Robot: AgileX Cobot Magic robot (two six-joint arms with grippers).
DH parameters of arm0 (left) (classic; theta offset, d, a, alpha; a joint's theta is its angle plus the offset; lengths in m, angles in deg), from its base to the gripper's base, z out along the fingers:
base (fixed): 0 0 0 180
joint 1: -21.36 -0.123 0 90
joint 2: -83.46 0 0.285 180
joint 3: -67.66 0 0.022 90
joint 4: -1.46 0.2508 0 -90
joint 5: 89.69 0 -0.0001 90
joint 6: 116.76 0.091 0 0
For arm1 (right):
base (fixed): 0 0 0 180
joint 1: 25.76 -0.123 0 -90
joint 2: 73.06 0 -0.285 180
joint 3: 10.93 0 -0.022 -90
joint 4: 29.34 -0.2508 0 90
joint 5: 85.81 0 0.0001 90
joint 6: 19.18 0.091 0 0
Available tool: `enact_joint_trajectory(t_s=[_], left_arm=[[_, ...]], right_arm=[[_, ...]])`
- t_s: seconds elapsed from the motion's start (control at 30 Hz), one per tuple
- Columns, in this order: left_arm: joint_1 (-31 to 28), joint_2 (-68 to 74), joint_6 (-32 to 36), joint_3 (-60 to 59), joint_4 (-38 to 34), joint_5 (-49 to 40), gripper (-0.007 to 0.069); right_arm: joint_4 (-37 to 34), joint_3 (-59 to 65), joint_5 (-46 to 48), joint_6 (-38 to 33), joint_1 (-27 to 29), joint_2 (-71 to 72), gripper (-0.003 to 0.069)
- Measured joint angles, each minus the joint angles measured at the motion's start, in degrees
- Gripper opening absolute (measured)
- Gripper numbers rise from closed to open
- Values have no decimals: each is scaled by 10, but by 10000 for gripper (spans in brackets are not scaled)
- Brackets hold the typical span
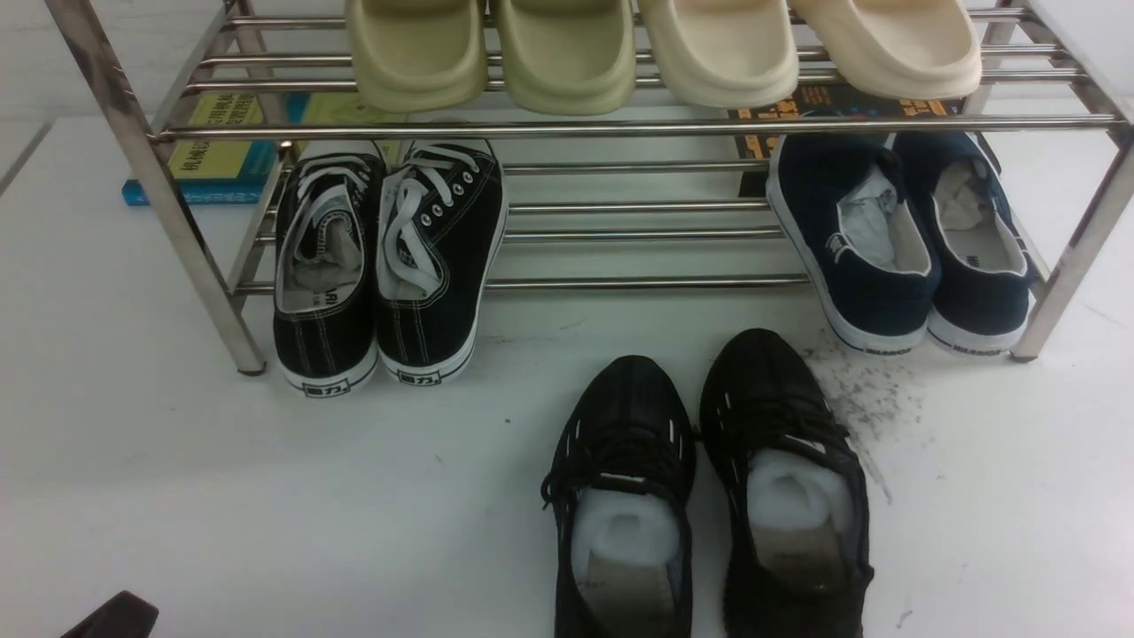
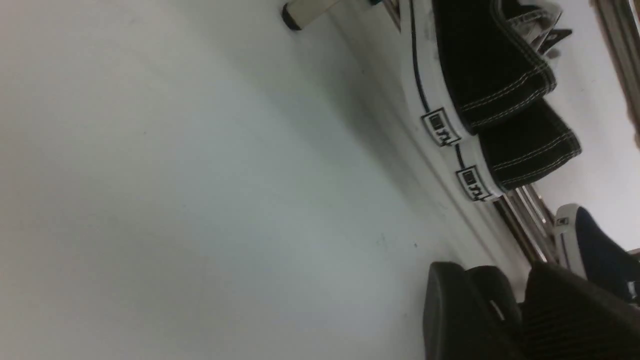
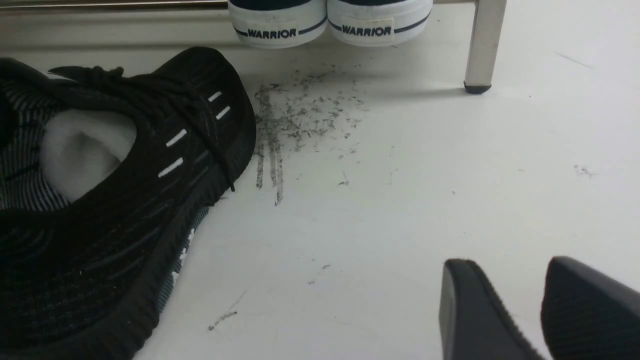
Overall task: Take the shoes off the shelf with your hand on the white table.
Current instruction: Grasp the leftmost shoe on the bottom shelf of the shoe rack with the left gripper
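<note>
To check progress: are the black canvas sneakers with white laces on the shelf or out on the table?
On the shelf: the sneakers lie on its lower rods, heels sticking out past the front rod.

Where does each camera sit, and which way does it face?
Front view: between the arms, facing forward-down at the two-tier steel rack on the white table; left arm edge shows.
Left wrist view: low, past the left gripper toward the heels of the black canvas sneakers.
Right wrist view: low, past the right gripper toward black mesh sneaker and navy slip-ons.
Front view shares those shoes.
</note>
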Motion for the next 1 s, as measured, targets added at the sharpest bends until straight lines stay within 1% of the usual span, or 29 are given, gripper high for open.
enact_joint_trajectory(t_s=[0.17,0.27,0.3,0.4,0.43,0.47,0.53,0.57,0.6,0.67,0.73,0.77,0.83,0.87,1.0], left_arm=[[0,0,-3,5,-5,48,228],[0,0,7,54,3,24,175],[0,1,9,58,5,20,170],[0,49,21,162,60,-52,73],[0,59,22,169,64,-63,68],[0,100,23,213,96,-105,34],[0,178,25,280,148,-175,3],[0,201,26,303,162,-206,1],[0,257,31,335,191,-247,1],[0,329,47,376,226,-292,1],[0,374,61,401,246,-302,1],[0,430,81,436,264,-309,1],[0,469,89,456,267,-314,1],[0,513,95,484,267,-323,1],[0,609,109,548,245,-342,4]], right_arm=[[0,0,0,0,0,0,237],[0,0,0,0,0,0,237],[0,0,0,0,0,0,237],[0,0,0,0,0,0,237],[0,0,0,0,0,0,237],[0,0,0,0,0,0,237],[0,0,0,0,0,0,237],[0,0,0,0,0,0,237],[0,0,0,0,0,0,237],[0,0,0,0,0,0,237],[0,0,0,0,0,0,237],[0,0,0,0,0,0,237],[0,0,0,0,0,0,237],[0,0,0,0,0,0,237],[0,0,0,0,0,0,237]])
